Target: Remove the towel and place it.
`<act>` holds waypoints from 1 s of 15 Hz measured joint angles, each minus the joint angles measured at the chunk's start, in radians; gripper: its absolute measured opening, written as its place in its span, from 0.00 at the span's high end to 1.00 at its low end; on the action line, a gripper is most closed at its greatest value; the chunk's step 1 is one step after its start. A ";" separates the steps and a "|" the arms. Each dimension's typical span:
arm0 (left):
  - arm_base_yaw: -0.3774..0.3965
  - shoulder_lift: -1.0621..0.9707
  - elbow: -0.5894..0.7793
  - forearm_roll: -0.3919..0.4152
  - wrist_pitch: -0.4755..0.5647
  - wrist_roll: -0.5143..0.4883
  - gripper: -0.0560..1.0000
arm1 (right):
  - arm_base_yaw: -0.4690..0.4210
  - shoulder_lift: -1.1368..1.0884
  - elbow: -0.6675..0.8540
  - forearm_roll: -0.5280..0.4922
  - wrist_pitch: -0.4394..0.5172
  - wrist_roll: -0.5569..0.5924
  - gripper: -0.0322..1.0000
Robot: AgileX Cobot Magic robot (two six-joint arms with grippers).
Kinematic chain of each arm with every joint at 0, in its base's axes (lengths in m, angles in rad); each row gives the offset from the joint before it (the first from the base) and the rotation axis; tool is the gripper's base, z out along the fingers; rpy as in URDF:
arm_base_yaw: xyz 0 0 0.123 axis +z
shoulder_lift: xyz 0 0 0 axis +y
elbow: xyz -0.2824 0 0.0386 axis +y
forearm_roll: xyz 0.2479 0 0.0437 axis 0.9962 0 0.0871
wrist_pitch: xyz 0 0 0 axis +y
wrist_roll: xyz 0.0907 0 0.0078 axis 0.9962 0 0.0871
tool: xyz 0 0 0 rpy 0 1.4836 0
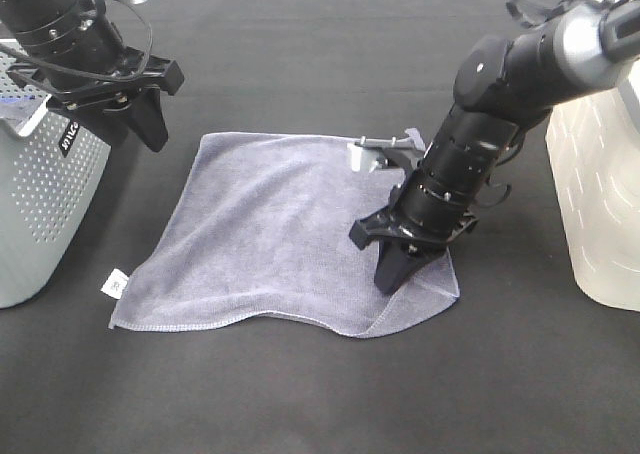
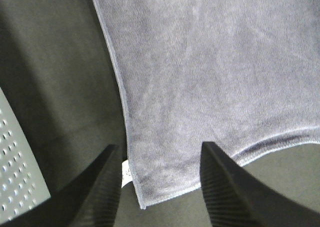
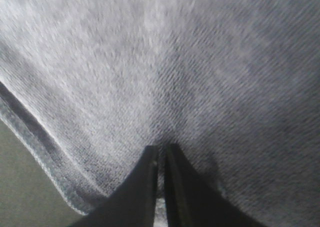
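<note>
The grey-lavender towel (image 1: 280,229) lies spread flat on the black table (image 1: 330,44), with its white tag (image 1: 115,284) at the near left corner. My right gripper (image 1: 392,277) points down onto the towel near its near right corner. In the right wrist view its fingers (image 3: 161,149) are pressed together with the cloth (image 3: 175,62) puckered at the tips. My left gripper (image 1: 135,132) hangs open and empty above the table just past the towel's far left corner. The left wrist view shows the open gripper (image 2: 160,149) over the towel's left hem (image 2: 200,77) and the tag (image 2: 126,169).
A grey perforated basket (image 1: 40,194) stands at the left edge, also in the left wrist view (image 2: 20,162). A white translucent container (image 1: 600,194) stands at the right edge. Bare black table lies in front of the towel (image 1: 300,394).
</note>
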 joint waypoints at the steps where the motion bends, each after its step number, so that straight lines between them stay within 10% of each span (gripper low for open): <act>1: 0.000 0.000 0.000 -0.001 -0.002 0.000 0.51 | 0.000 0.000 0.009 -0.001 0.004 0.000 0.90; 8: 0.000 0.000 0.000 -0.001 -0.002 0.000 0.51 | 0.000 -0.001 0.046 0.000 0.006 0.005 0.90; 15: 0.000 0.000 0.000 0.000 0.001 0.006 0.51 | 0.000 -0.072 0.143 -0.204 0.110 0.189 0.90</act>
